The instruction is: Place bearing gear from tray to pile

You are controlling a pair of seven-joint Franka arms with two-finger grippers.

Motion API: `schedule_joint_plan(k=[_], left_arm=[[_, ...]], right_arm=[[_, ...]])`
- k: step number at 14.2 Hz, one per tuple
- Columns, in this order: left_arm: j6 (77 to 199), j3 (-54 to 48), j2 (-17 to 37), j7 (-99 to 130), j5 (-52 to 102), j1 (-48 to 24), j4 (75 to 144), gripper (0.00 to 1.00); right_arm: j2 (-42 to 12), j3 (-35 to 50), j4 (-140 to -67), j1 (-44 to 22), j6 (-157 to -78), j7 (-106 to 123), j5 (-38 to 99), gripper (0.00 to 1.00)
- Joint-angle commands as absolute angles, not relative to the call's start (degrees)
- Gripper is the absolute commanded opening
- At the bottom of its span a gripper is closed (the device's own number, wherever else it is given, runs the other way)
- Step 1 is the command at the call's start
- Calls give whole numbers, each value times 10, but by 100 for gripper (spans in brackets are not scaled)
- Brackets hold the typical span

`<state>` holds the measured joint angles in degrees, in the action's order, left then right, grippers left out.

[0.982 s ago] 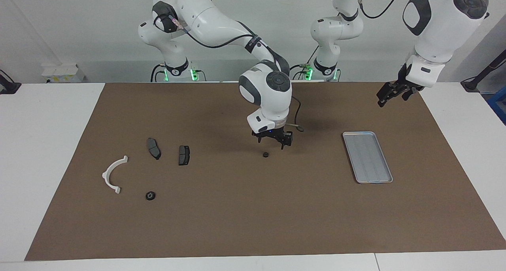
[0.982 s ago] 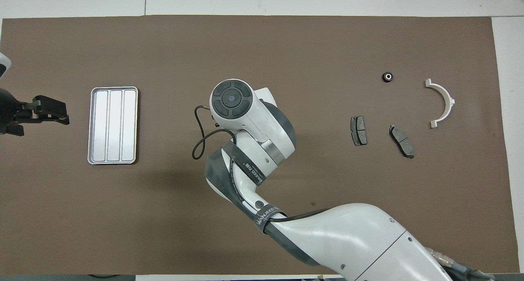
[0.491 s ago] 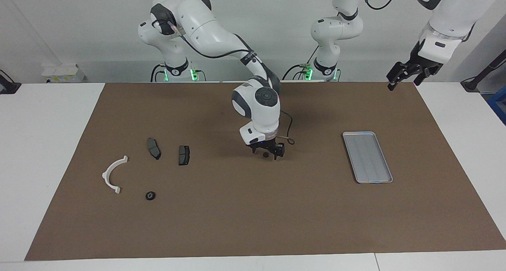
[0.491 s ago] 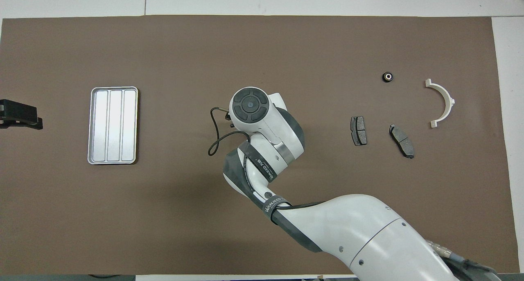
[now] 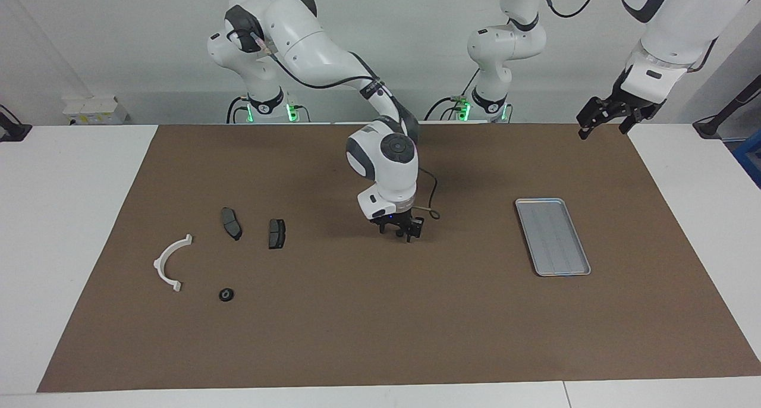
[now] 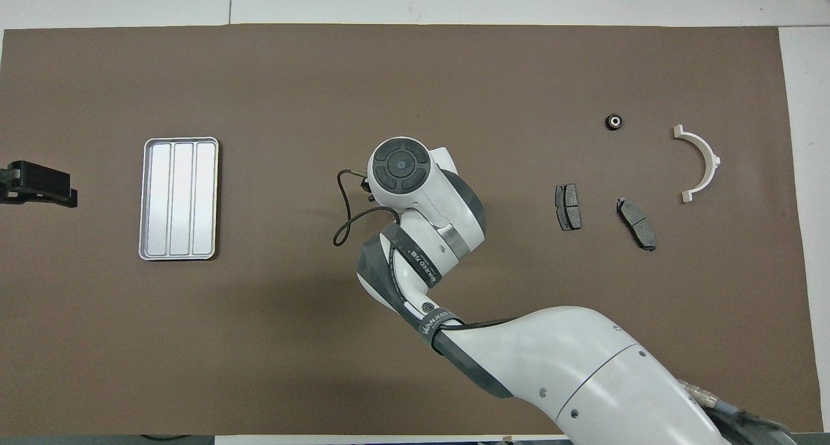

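The pick-up step was judged to be in hand. The right hand (image 5: 401,235) was set down on the mat (image 5: 357,336) mid-worktop, between the tray (image 5: 553,236) and the pile, at a spot well apart from both. No gear could be made out between its fingers, which hid whatever lay there, and whether they were spread or clenched could not be told. The tray was seen bare of parts. One gear (image 5: 226,294) already lay by the pile, near the bracket (image 5: 169,262) and farther from the robots than the two plates (image 5: 231,223). A firm closing, a lift and a carry toward the right arm's end were judged to be called for next. The left hand (image 5: 600,119) was held released, waiting above the mat's edge at the left arm's end.
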<state>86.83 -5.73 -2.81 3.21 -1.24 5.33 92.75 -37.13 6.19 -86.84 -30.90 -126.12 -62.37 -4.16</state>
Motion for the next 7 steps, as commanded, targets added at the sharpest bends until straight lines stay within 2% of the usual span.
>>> schedule_joint_plan(k=[1,3,5,6,7], left_arm=[[860,-62,-34,23,-11,64,935,100],[863,-61,-33,27,-11,62,941,100],[864,-61,-35,27,-11,62,943,100],[864,-62,-35,27,-11,62,944,100],[864,-61,-34,27,-11,63,944,100]], right_arm=[[-355,69,-901,-310,-1287,-625,-44,79],[-355,69,-901,-308,-1282,-624,-45,76],[-355,69,-900,-308,-1280,-624,-45,67],[-355,69,-901,-308,-1280,-624,-45,56],[-354,69,-900,-308,-1280,-624,-43,39]])
